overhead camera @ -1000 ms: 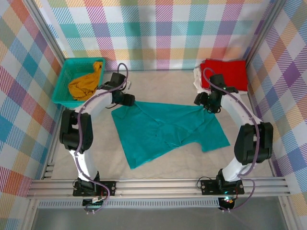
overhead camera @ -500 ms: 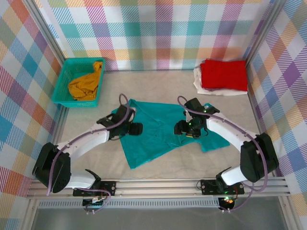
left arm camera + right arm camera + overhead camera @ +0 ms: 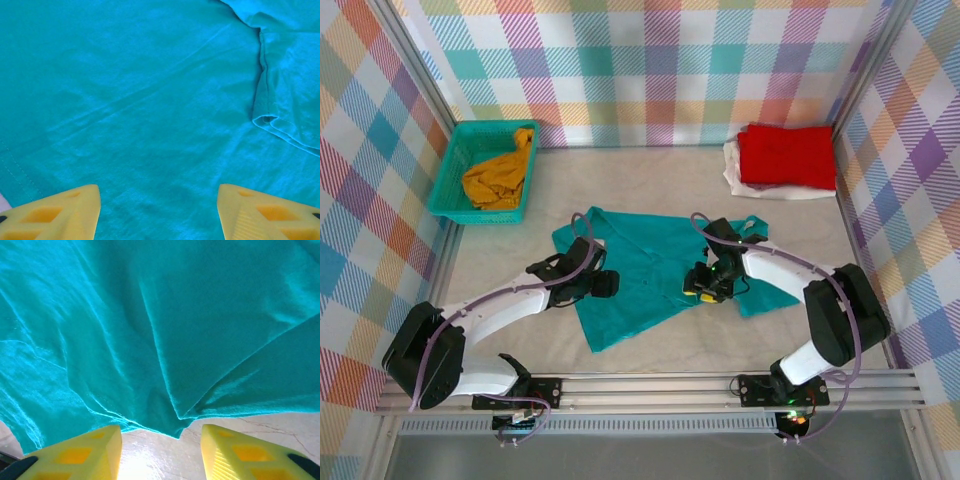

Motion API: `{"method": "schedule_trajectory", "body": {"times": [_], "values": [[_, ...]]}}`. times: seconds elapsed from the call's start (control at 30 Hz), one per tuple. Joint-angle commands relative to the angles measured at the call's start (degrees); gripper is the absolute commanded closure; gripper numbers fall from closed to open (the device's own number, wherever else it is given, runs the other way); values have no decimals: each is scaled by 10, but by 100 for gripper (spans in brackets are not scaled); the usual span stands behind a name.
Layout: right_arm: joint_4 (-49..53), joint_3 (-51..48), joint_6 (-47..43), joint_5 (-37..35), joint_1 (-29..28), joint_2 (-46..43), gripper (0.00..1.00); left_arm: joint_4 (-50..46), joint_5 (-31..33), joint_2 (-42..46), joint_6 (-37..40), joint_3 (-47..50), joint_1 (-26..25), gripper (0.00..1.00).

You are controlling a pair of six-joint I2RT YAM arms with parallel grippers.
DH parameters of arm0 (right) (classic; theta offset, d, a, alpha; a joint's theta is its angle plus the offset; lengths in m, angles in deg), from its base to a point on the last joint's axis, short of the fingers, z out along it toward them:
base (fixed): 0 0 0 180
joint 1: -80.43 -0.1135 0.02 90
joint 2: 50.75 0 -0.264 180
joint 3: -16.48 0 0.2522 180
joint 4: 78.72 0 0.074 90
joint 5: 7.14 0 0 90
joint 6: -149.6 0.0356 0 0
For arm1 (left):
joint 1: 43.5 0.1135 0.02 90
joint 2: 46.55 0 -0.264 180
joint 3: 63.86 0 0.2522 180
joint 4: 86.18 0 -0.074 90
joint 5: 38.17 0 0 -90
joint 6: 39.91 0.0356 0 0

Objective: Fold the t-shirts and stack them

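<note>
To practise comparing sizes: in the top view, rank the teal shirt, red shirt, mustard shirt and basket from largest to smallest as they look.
1. teal shirt, spread flat
2. basket
3. red shirt, folded
4. mustard shirt, bunched inside the basket

The basket and the red shirt are fairly close, but the basket looks bigger.
</note>
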Motion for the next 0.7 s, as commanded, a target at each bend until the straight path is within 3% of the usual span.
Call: {"method": "schedule_trajectory", "body": {"times": [0.0, 0.17, 0.3, 0.43, 0.67], "values": [[-17, -6, 22, 15, -3, 18, 56, 5, 18, 8, -13, 1, -3, 37], [-42, -16, 30, 22, -4, 16, 61, 5, 24, 26, -16, 12, -3, 37], [-67, -24, 34, 20, -5, 20, 73, 21, 26, 41, -27, 31, -3, 37], [-80, -29, 36, 11, -7, 30, 63, 24, 31, 61, -32, 36, -3, 37], [-77, -25, 23, -18, -10, 30, 65, 24, 33, 66, -26, 38, -3, 37]]}}
